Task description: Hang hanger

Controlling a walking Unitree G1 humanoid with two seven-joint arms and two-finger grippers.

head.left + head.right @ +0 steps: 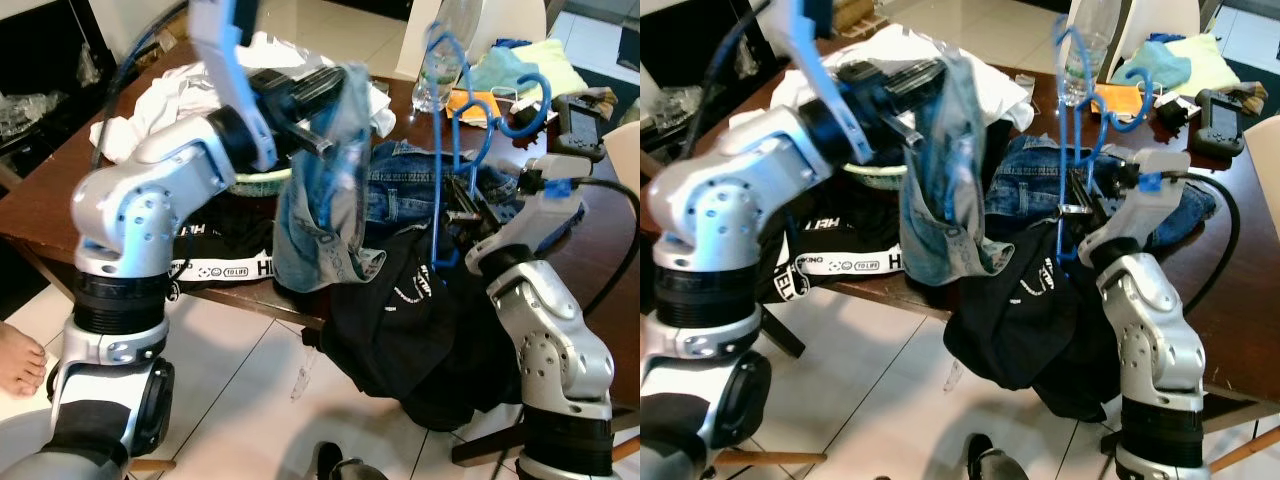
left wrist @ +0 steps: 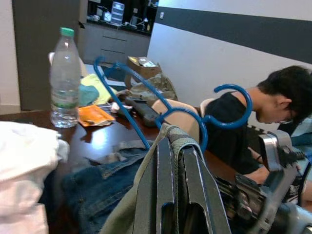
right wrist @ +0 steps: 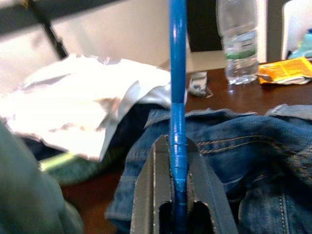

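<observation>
A blue plastic hanger (image 1: 441, 150) stands upright over the table, its curled hooks (image 1: 522, 112) to the right. My right gripper (image 1: 462, 212) is shut on its lower rod (image 3: 178, 73), just above the dark jeans (image 3: 243, 146). My left gripper (image 1: 312, 112) is raised above the table's near edge, left of the hanger. It is shut on a pale denim garment (image 1: 325, 205) that hangs down from it. In the left wrist view the fabric (image 2: 170, 139) is pinched between the black fingers (image 2: 146, 200), with the hanger (image 2: 141, 97) beyond.
The dark wooden table (image 1: 40, 215) holds white clothes (image 1: 250, 65), dark jeans (image 1: 415, 190), a water bottle (image 1: 435, 75) and a black handheld device (image 1: 580, 120). A black garment (image 1: 400, 330) hangs off the near edge. A person (image 2: 273, 112) sits across the table; a bare foot (image 1: 15, 362) is on the floor at left.
</observation>
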